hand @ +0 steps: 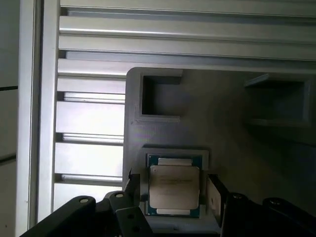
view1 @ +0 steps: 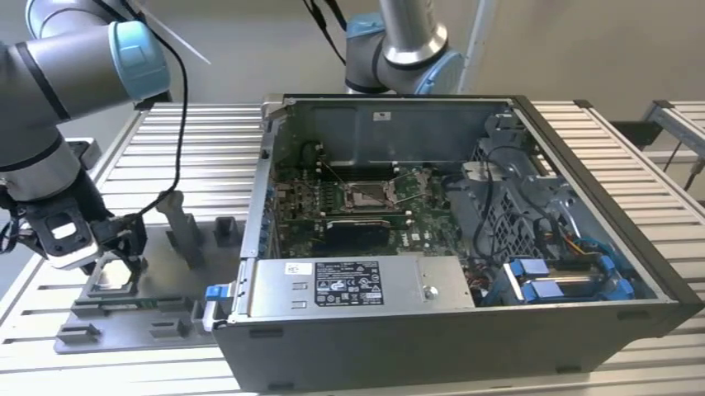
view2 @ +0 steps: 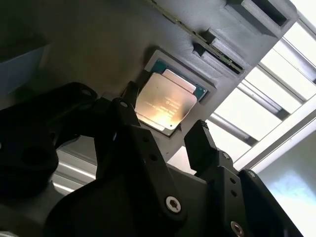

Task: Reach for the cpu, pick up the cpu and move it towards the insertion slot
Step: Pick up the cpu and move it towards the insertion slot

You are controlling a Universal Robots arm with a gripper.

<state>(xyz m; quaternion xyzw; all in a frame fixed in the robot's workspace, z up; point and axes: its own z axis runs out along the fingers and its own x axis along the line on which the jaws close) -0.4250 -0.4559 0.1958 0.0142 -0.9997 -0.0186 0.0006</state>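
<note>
The cpu (hand: 174, 192) is a small silvery square chip lying flat in a shallow square pocket of the grey fixture plate (hand: 217, 113). In the second wrist view the cpu (view2: 165, 103) reflects warm light. My gripper (hand: 173, 190) is open and low over it, one black finger (hand: 132, 183) on each side, a narrow gap to the chip's edges. In the exterior view the gripper (view1: 114, 247) hangs over the fixture at the exterior view's left. The insertion slot (view1: 367, 196), a shiny metal frame with a dark centre, sits on the green board inside the open computer case (view1: 441, 330).
Grey upright fixture blocks (view1: 182, 231) stand on the plate between the gripper and the case wall. A second arm's base (view1: 402, 49) rises behind the case. Cables, a blue-clipped drive bay (view1: 551, 280) and a power supply (view1: 347, 285) crowd the case. Ribbed aluminium table (view1: 198, 140) lies around.
</note>
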